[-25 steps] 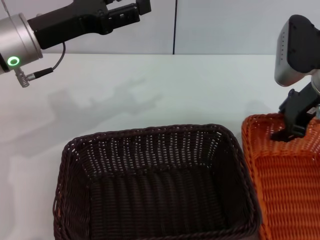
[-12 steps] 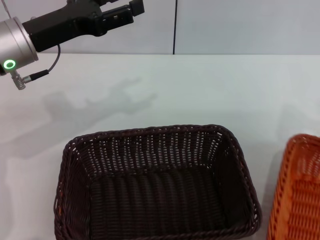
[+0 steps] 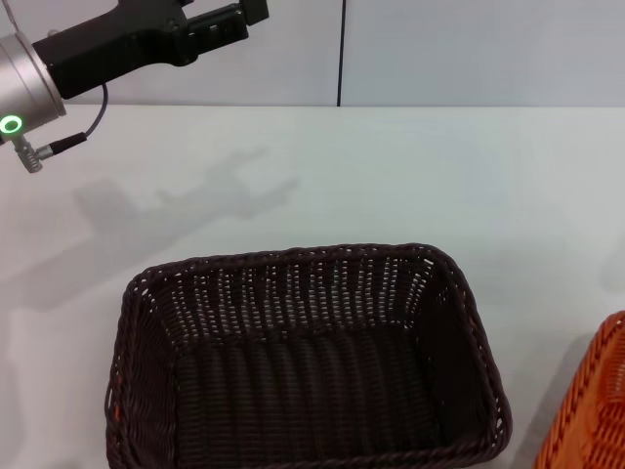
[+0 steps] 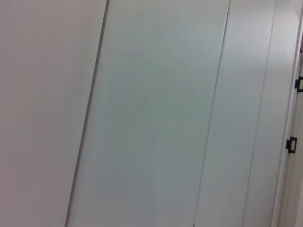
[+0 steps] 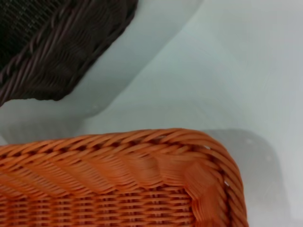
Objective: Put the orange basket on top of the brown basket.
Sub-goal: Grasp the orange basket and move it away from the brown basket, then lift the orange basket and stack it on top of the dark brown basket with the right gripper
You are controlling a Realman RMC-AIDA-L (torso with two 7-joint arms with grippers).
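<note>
The brown basket (image 3: pixel 303 362) stands upright and empty at the front middle of the white table. It also shows as a dark corner in the right wrist view (image 5: pixel 57 42). Only a corner of the orange basket (image 3: pixel 598 415) shows in the head view, at the front right edge. Its braided rim (image 5: pixel 123 165) shows close up in the lower part of the right wrist view, clear of the brown basket. My right gripper is out of view. My left gripper (image 3: pixel 239 20) hangs high over the back left of the table, far from both baskets.
The white table (image 3: pixel 391 176) runs back to a pale wall with a dark vertical seam (image 3: pixel 342 54). The left wrist view shows only wall panels (image 4: pixel 151 113).
The orange basket has slid to the right, almost out of the head view, and my right arm has left that view. My left arm has drawn slightly left.
</note>
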